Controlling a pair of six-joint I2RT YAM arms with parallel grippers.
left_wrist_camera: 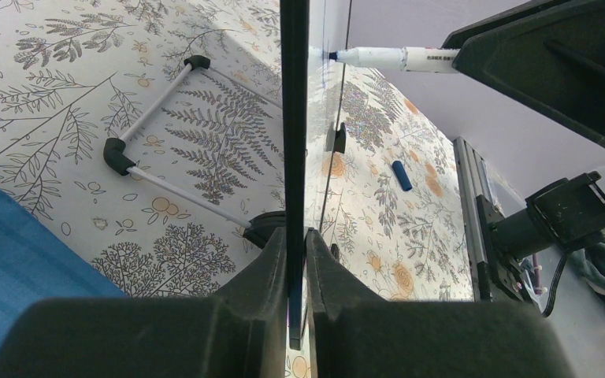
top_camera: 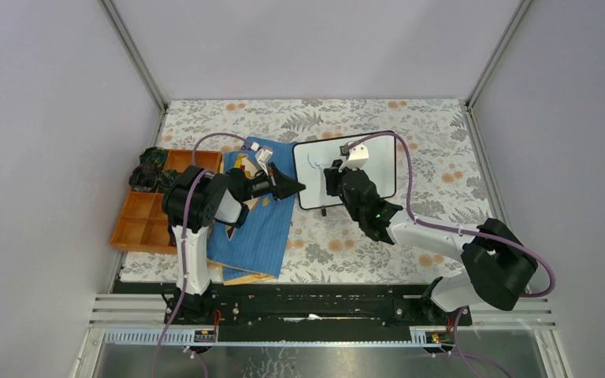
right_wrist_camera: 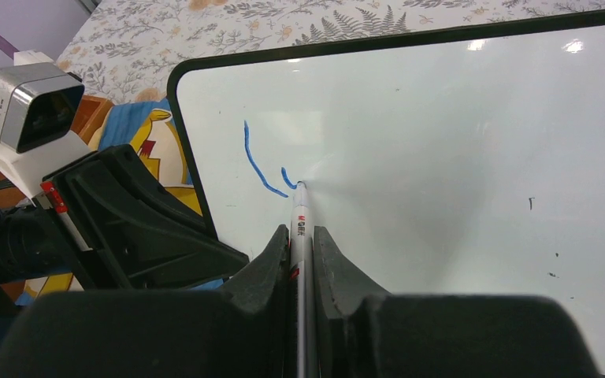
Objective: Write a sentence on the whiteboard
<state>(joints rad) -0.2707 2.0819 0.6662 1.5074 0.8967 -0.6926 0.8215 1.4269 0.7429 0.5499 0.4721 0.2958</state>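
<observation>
Barely started: right gripper (right_wrist_camera: 301, 236) clamps marker (right_wrist_camera: 301, 213) tip-down on whiteboard (right_wrist_camera: 441, 157), two blue strokes (right_wrist_camera: 251, 161) written; left gripper (left_wrist_camera: 296, 240) pinches its frame.

White whiteboard (top_camera: 384, 173) with black frame bears blue strokes (right_wrist_camera: 250, 161); tablecloth (top_camera: 362, 252) shows grey ferns, orange blossoms.

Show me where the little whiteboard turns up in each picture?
Top external: the whiteboard lies right of centre, partly under the right arm.
Left wrist: edge-on, a dark vertical strip up the middle, between the left jaws.
Right wrist: it fills most of the picture.
Shared landmark: the blue book beside it.
</observation>
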